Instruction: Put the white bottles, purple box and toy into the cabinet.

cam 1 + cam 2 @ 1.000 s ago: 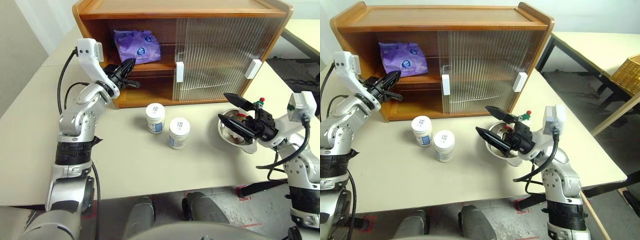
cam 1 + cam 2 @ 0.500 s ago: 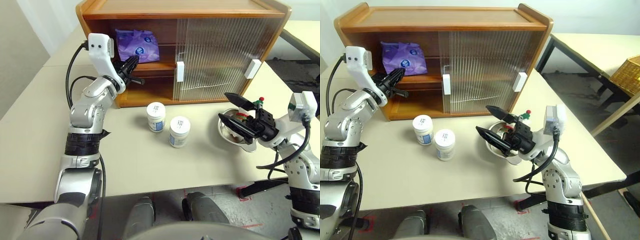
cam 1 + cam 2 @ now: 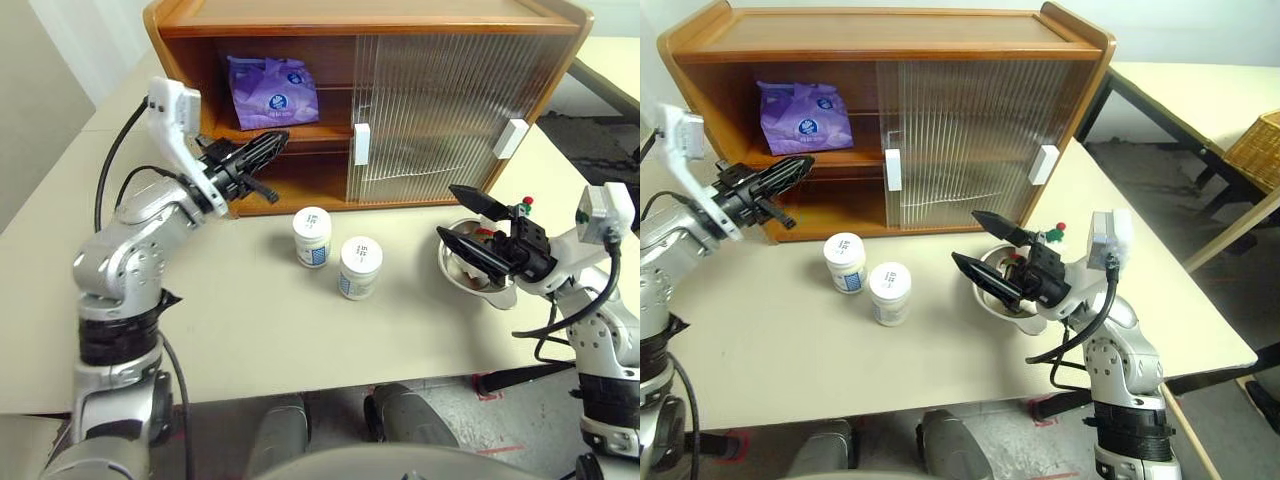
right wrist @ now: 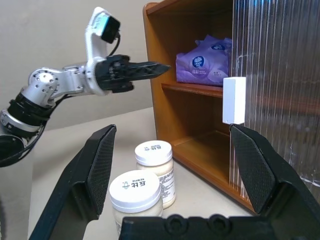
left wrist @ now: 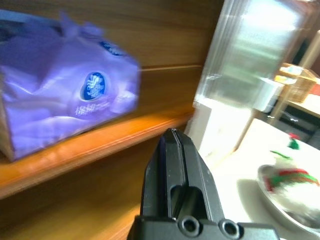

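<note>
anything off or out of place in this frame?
Nothing damaged or spilled. The purple box sits crumpled on the cabinet's upper shelf. Both white bottles stand upright on the table. Only oddity: the toy sits in a steel bowl.

Your pale worktop [image 3: 250,320] carries the wooden cabinet [image 3: 360,20] at the back, two white bottles [image 3: 312,236] [image 3: 359,267] side by side before its open half, steel bowl [image 3: 452,265] to your right, purple box [image 3: 272,92] on the upper shelf [image 3: 290,132].
</note>
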`<action>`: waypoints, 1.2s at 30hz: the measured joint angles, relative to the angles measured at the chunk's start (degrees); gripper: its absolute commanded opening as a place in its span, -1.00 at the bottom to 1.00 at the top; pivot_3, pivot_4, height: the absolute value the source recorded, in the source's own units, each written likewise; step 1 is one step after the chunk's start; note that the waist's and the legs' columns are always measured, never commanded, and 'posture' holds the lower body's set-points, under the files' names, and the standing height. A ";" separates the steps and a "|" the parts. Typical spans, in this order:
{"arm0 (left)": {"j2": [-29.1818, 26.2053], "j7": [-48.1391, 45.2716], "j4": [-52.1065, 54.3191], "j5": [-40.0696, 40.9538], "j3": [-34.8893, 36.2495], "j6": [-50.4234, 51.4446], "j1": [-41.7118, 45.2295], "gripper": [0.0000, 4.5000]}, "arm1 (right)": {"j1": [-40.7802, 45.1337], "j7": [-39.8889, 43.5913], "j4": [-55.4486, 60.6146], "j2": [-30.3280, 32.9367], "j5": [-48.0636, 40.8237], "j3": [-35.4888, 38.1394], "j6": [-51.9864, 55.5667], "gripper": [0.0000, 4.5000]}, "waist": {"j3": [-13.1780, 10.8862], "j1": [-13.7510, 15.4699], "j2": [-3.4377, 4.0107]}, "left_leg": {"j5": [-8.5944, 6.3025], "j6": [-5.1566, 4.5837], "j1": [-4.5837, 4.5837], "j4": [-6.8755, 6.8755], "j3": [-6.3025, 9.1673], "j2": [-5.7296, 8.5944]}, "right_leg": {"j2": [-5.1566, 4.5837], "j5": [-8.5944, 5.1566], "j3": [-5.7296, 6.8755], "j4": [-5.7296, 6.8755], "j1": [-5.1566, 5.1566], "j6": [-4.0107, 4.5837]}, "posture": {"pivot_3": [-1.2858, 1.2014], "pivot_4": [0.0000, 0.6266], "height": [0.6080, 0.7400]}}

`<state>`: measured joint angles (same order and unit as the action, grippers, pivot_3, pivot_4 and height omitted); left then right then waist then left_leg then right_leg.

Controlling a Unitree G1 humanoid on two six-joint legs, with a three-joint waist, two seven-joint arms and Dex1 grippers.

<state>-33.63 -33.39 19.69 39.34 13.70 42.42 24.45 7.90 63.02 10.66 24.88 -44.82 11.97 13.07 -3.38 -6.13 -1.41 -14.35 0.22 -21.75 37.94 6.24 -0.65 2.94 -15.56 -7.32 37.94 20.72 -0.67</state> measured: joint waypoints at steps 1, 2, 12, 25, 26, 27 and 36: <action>-2.11 -2.69 -0.17 0.21 0.71 -0.65 -1.74 -0.58 | 0.12 0.09 -0.11 0.10 -0.01 0.08 -0.01 1.00 | 0.02 0.02 0.03 | -0.04 0.02 0.02 -0.03 0.24 -0.09 | 0.00 0.03 -0.06 0.00 0.02 0.07 | -0.09 -0.83 1.00; -4.24 -5.52 -0.84 0.14 1.47 -2.06 -3.74 -0.45 | 0.35 0.22 -0.36 0.09 0.00 0.03 0.00 1.00 | 0.03 -0.03 0.05 | -0.08 0.06 0.01 -0.07 0.60 -0.12 | 0.01 0.06 -0.14 0.01 0.06 0.13 | -0.09 -0.83 1.00; -12.40 -19.04 -5.26 -4.57 1.03 -10.22 -17.62 0.99 | 1.05 0.98 -1.27 0.64 0.00 0.14 0.01 1.00 | 0.19 0.57 0.26 | -0.12 0.25 -0.18 -0.15 1.11 -0.63 | -0.03 0.21 0.08 0.17 0.45 0.79 | -0.10 -0.85 1.00; -9.91 -21.35 -9.50 -12.42 -7.84 -16.38 -19.84 0.99 | 0.98 0.94 -1.23 1.12 0.00 0.16 0.01 1.00 | 0.60 0.25 0.68 | -0.24 0.48 -0.36 -0.19 1.04 -0.66 | 0.23 0.22 0.17 0.20 0.74 1.08 | -0.11 -0.87 1.00; -9.07 -21.27 -9.84 -12.93 -8.64 -16.74 -19.89 0.99 | 0.97 0.92 -1.20 1.11 0.00 0.15 0.01 1.00 | 0.63 0.26 0.71 | -0.24 0.48 -0.36 -0.17 1.04 -0.65 | 0.22 0.22 0.17 0.20 0.73 1.07 | -0.11 -0.87 1.00; -8.23 -21.17 -10.11 -13.45 -9.58 -17.15 -19.90 0.99 | 0.95 0.90 -1.18 1.10 0.01 0.14 0.01 1.00 | 0.63 0.26 0.72 | -0.24 0.48 -0.37 -0.16 1.04 -0.64 | 0.22 0.22 0.17 0.20 0.72 1.06 | -0.11 -0.87 1.00; -3.07 -18.21 -14.62 -20.49 -16.49 -21.39 -18.54 0.99 | 0.34 0.46 -0.10 1.10 0.01 0.11 0.03 1.00 | 0.66 0.10 0.71 | -0.21 0.44 -0.30 -0.11 1.04 -0.64 | 0.24 0.25 0.16 0.20 0.61 1.00 | -0.11 -0.86 1.00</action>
<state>-36.70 -51.60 5.07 18.85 -2.79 21.03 5.91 8.24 63.47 10.55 25.99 -44.81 12.07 13.09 -2.72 -6.03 -0.70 -14.56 0.66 -22.06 37.83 7.28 -1.29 3.17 -15.30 -7.16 38.14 21.33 0.33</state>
